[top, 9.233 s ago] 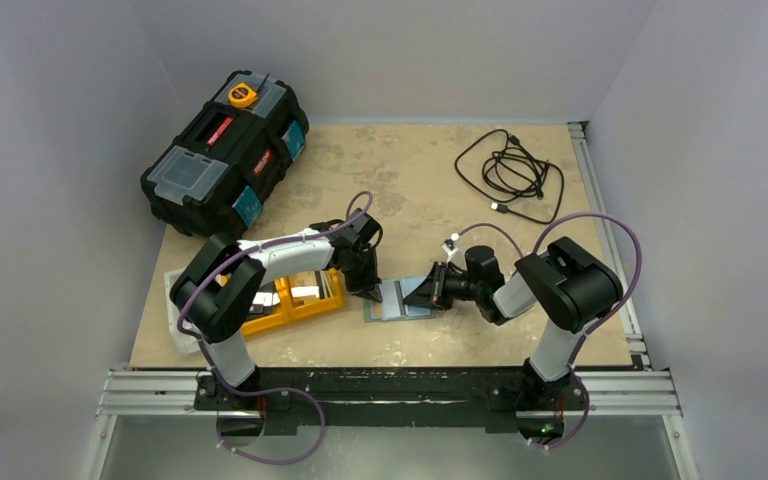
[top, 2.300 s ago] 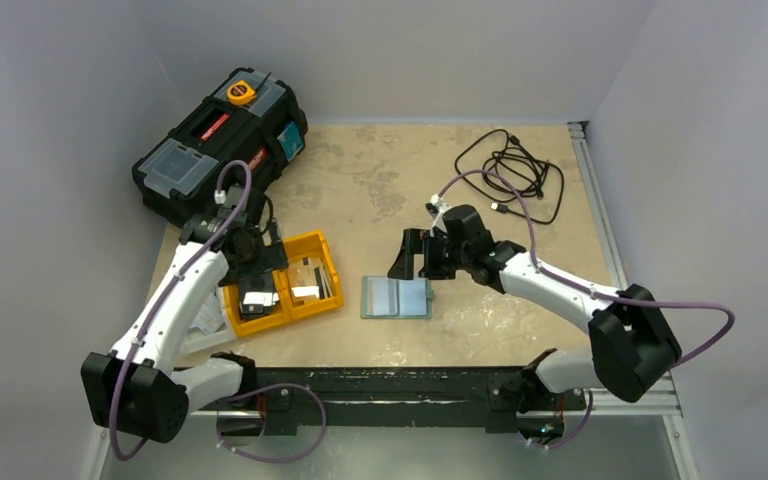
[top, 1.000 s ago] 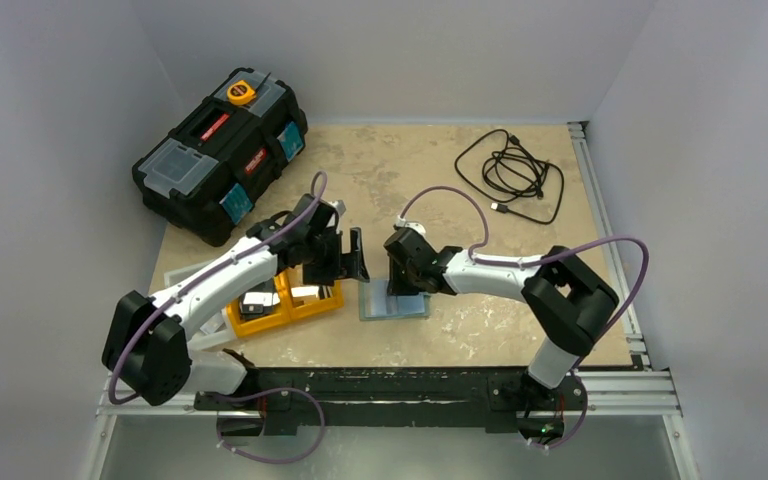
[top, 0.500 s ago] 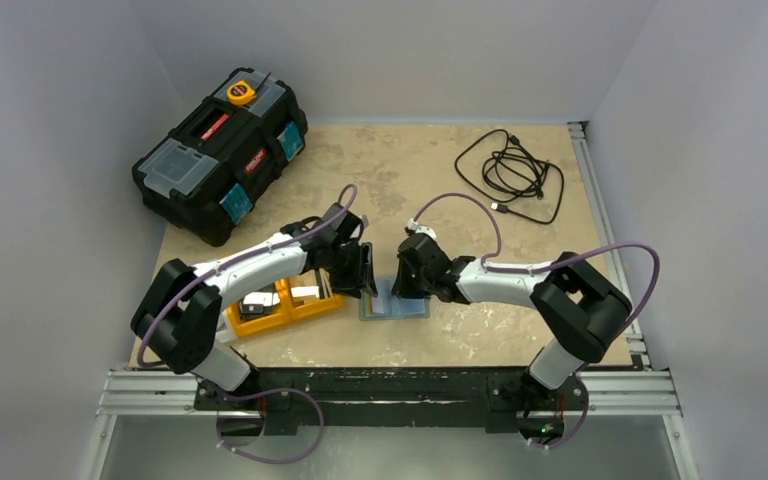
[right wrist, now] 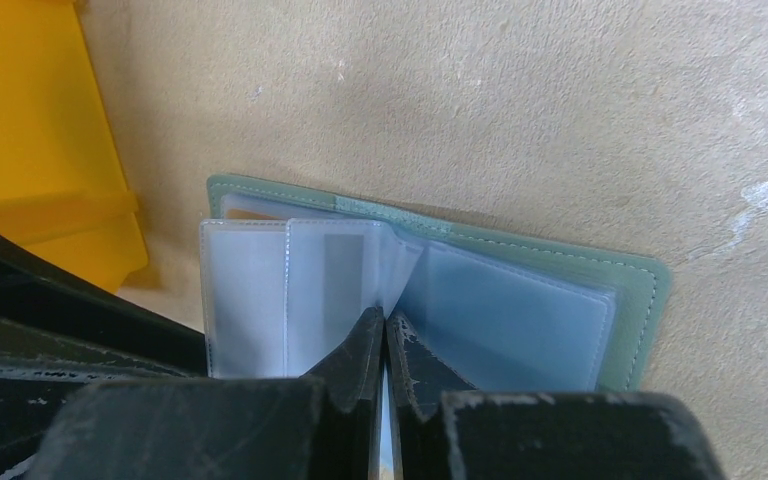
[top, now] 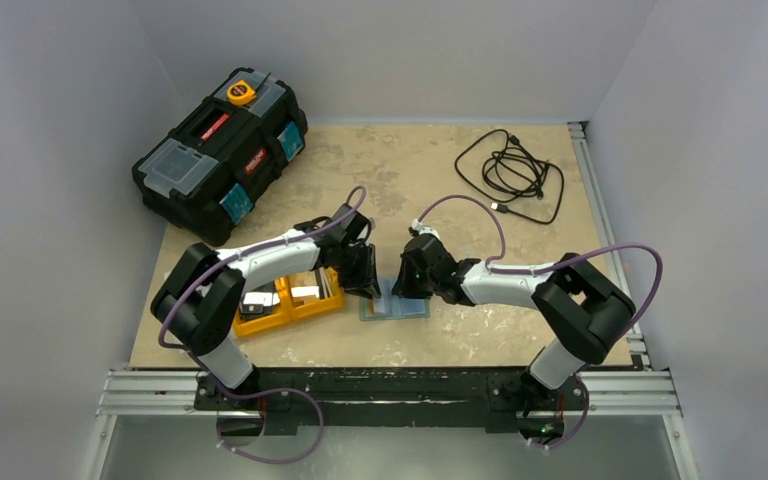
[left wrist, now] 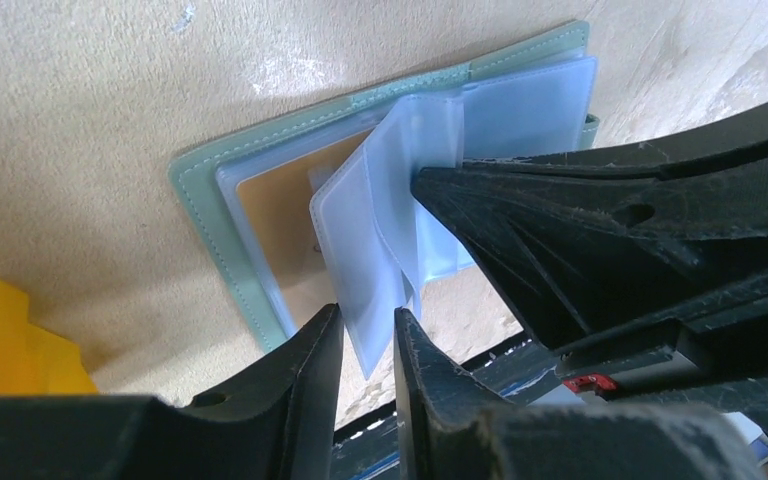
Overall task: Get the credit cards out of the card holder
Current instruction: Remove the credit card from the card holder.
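The grey-green card holder (top: 400, 308) lies open on the table between my grippers. Its clear pale blue sleeves stand fanned up. In the left wrist view its green edge (left wrist: 210, 190) shows, with a tan card (left wrist: 280, 215) in the bottom sleeve. My left gripper (left wrist: 368, 335) is narrowly open, with a sleeve corner hanging between its fingers. My right gripper (right wrist: 386, 335) is shut on a sleeve at the fold of the card holder (right wrist: 640, 300). From above, the left gripper (top: 368, 287) and right gripper (top: 406, 292) face each other over it. Whitish cards (top: 306, 292) lie in the orange tray.
The orange two-compartment tray (top: 290, 312) sits just left of the card holder, and also shows in the right wrist view (right wrist: 30, 130). A black toolbox (top: 222, 152) stands at the back left. A coiled black cable (top: 510, 175) lies at the back right.
Both grippers have come back to the open card holder. Over the last half second the left gripper edged closer to the sleeves, and the right gripper stayed at the fold.
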Action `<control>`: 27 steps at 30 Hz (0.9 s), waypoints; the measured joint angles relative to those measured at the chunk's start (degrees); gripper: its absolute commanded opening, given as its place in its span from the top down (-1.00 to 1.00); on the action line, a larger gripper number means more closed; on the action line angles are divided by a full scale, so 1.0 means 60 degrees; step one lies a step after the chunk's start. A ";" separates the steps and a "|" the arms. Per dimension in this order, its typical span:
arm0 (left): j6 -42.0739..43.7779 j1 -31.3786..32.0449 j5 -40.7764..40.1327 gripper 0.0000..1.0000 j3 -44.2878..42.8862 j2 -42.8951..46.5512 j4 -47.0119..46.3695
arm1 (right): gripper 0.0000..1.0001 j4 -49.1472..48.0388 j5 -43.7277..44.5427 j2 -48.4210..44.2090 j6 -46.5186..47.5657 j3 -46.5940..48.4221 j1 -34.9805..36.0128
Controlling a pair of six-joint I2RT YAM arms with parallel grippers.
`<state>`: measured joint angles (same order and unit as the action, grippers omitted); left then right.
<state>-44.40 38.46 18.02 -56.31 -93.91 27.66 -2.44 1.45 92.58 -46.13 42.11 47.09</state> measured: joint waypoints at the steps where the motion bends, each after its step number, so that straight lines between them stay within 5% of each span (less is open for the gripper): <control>1: 0.0000 0.0004 -0.0007 0.53 -0.0026 -0.0051 0.0007 | 1.00 -0.0036 -0.0022 -0.0007 0.0000 -0.0018 -0.0007; 18: 0.0073 0.0525 -0.0364 0.44 -0.0882 0.0554 0.0616 | 1.00 -0.0393 -0.0386 -0.0033 -0.0062 -0.0226 -0.0193; 27: -0.0018 0.0699 -0.0375 0.51 -0.0827 -0.0725 0.0295 | 1.00 -0.0565 -0.0521 -0.0069 -0.0076 -0.0350 -0.0324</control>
<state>-44.51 42.65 15.77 -61.28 -98.26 29.43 -5.82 -1.67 92.16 -46.59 40.01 45.15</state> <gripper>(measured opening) 0.257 0.004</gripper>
